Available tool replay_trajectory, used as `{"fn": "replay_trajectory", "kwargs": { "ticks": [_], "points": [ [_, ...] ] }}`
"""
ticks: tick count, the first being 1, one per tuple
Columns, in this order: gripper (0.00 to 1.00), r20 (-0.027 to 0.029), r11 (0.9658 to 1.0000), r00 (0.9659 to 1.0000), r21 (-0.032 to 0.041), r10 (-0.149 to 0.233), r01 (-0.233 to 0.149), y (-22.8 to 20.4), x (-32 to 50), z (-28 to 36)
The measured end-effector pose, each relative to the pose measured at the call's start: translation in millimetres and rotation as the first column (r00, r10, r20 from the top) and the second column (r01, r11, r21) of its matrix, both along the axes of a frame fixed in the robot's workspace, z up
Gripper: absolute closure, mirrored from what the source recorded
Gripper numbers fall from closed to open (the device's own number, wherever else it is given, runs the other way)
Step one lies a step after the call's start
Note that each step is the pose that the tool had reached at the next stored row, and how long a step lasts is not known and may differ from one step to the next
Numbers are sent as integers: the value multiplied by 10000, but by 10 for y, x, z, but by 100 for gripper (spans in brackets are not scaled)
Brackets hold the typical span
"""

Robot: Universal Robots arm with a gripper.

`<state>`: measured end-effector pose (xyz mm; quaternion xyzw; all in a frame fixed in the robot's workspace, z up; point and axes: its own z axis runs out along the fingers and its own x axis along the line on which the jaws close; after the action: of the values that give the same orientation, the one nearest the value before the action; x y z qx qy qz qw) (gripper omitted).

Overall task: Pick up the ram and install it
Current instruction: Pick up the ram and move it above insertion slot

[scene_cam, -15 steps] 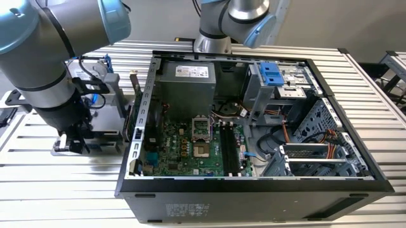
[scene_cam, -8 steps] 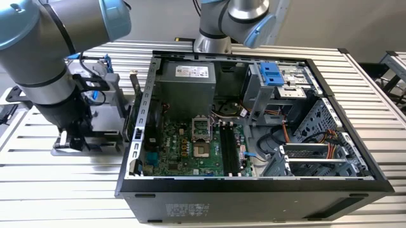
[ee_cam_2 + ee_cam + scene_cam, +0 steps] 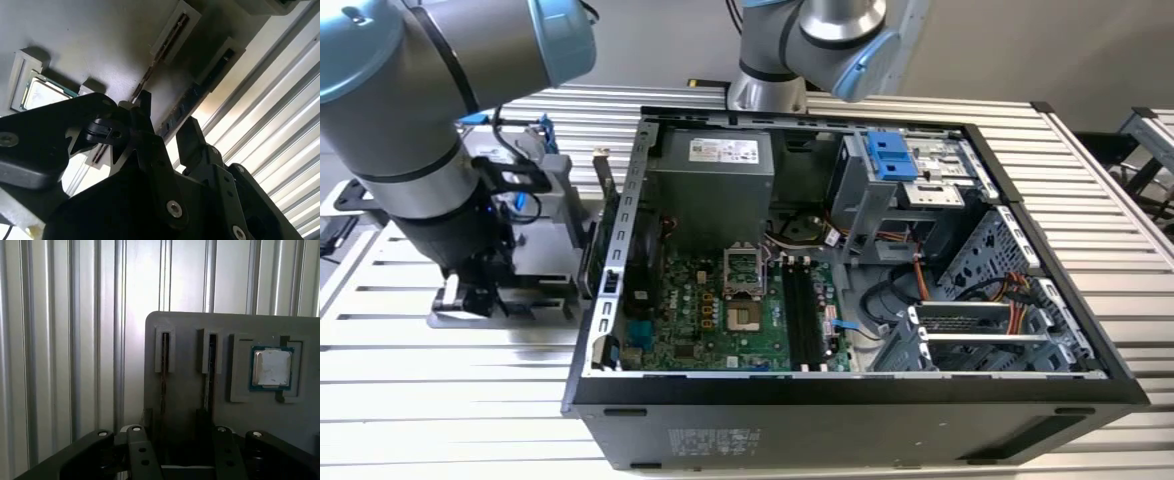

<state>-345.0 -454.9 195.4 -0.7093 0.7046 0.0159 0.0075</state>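
Gripper low over the grey tray, on the exterior view's left of the open computer case. Fingers are spread, with a clear gap between them in both wrist views, and they hold nothing.

The tray carries 2 memory sticks standing on edge in separate slots, plus 1 square processor in its own recess. The ram is the stick farther from the processor, and it runs into the gap between the fingers. In the second wrist view the same stick passes between the 2 fingertips. Cannot tell whether either finger touches it.

The other stick sits between the ram and the processor, in line with 1 finger and outside the gap.

The case lies on its side on the ribbed metal table. The long black memory slots on the green board are well apart from the gripper.
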Motion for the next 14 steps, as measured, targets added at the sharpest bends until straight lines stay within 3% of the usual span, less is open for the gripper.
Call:
{"fn": "replay_trajectory", "kwargs": {
  "ticks": [7, 14],
  "points": [
    [0, 0, 10000, 10000, -2, -85, 85, -92, 1, 0],
    [0, 0, 10000, 10000, 0, -86, 86, -107, 0, 0]
  ]
}}
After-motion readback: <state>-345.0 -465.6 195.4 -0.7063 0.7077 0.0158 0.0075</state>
